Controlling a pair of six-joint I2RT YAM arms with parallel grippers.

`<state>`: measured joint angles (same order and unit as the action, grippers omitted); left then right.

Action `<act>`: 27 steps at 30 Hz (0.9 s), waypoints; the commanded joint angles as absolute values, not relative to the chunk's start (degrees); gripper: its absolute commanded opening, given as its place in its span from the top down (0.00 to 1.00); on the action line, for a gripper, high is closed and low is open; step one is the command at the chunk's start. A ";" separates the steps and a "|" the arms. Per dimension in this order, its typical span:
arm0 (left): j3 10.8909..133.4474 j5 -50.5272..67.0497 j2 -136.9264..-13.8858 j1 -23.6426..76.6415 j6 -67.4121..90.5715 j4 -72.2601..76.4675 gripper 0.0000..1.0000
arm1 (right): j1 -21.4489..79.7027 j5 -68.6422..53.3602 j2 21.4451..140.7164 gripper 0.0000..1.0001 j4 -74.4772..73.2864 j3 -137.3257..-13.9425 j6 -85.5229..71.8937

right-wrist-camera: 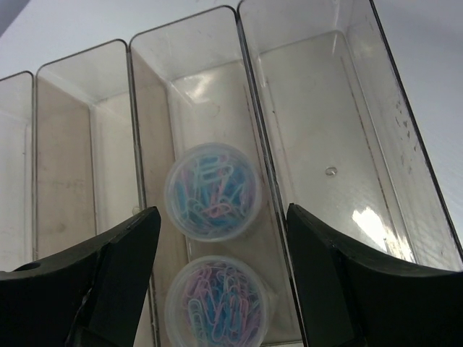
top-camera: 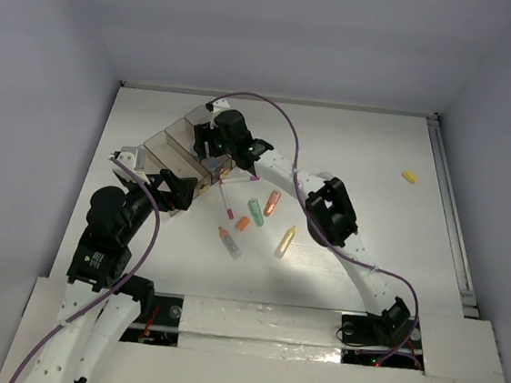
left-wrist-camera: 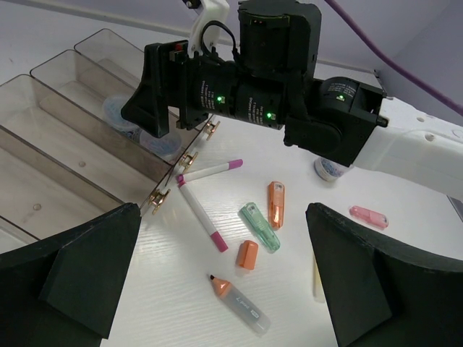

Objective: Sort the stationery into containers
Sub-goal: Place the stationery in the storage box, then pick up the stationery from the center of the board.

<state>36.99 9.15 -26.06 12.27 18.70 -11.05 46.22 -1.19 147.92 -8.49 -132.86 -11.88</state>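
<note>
Clear brownish plastic compartments (right-wrist-camera: 325, 108) hold two round paperclip tubs (right-wrist-camera: 213, 191).

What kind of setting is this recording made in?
Probably a robot test cell: a white table boxed in by plain walls, left arm and right arm bolted at its near edge.

Soft, even light from above makes the white surface (top-camera: 371, 222) bright against dim lilac-grey walls (top-camera: 54, 24). Shadows under the arms (top-camera: 366, 267) are faint and soft-edged. In the left wrist view the middle is sharp, while the left claw (left-wrist-camera: 223, 231) shows its fingers (left-wrist-camera: 87, 267) as dark, slightly blurred masses. In the right wrist view a small glare patch lies on the floor of the rightmost compartment (right-wrist-camera: 340, 144), whose sides splay toward the edges, and the fingers (right-wrist-camera: 108, 282) of the right claw (right-wrist-camera: 223, 217) are near-black.
</note>
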 commanded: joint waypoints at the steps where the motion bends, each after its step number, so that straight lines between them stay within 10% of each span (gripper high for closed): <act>1: 39.11 8.96 -25.66 12.39 18.90 -9.84 0.01 | 46.85 -0.35 142.74 0.23 -4.49 -131.40 -11.86; 18: 37.44 20.39 -36.38 14.23 29.16 5.52 0.01 | 41.85 19.94 100.49 0.25 4.05 -88.91 -10.89; 27: 43.65 1.15 -62.80 37.58 29.80 22.14 0.01 | 33.49 18.89 64.88 0.12 -6.39 -64.35 -22.85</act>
